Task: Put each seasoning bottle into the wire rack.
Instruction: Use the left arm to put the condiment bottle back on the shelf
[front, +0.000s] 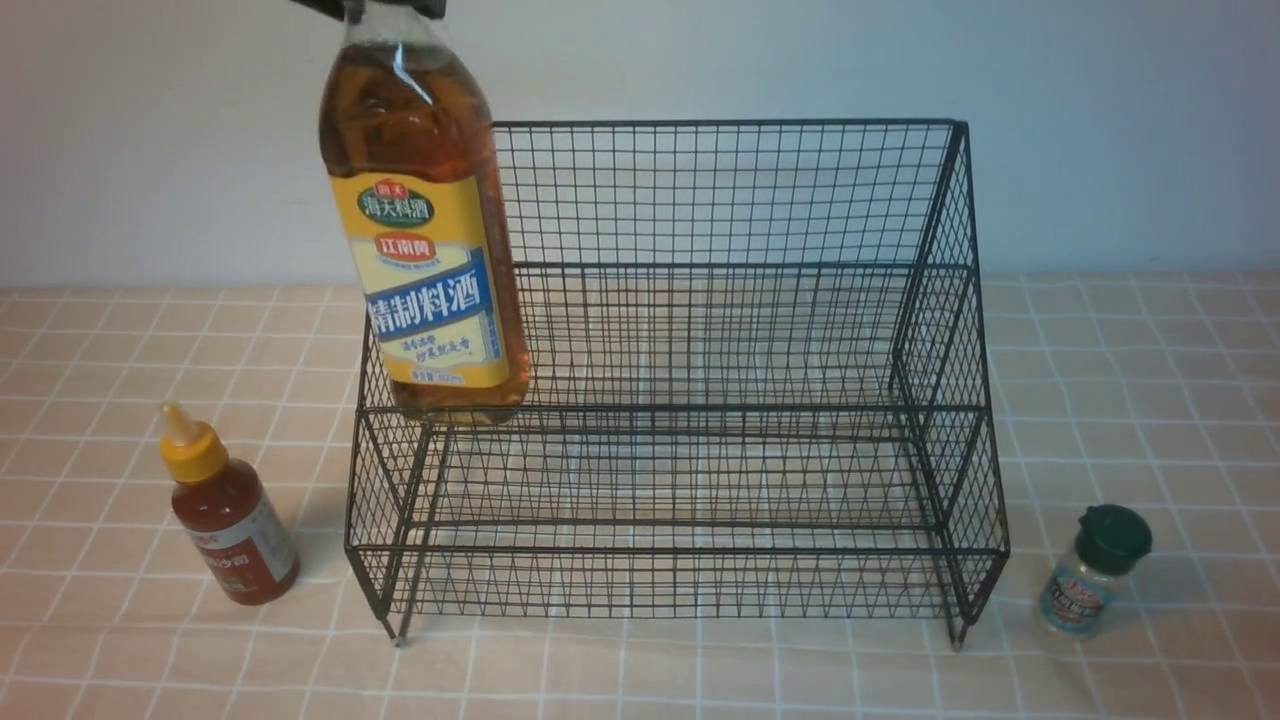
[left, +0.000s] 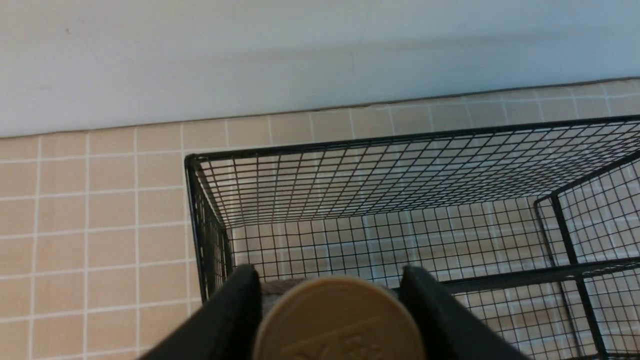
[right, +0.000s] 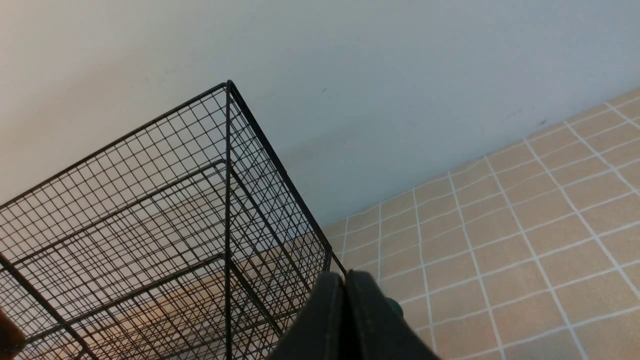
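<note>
My left gripper (front: 375, 8) is shut on the neck of the tall amber seasoning bottle (front: 425, 230), just under its tan cap (left: 337, 320). The bottle hangs slightly tilted over the left end of the black wire rack (front: 720, 270), its base level with the upper tier's front rail. The red-sauce squeeze bottle (front: 228, 520) stands on the table left of the rack. To the rack's right stands the small shaker (front: 1095, 568) with a dark green lid (right: 395, 307). My right gripper (right: 345, 280) is shut on nothing, back in front of the shaker and the rack's right end.
A pale wall (front: 900, 60) runs close behind the rack. The table carries a tan tiled cloth (front: 1150, 380).
</note>
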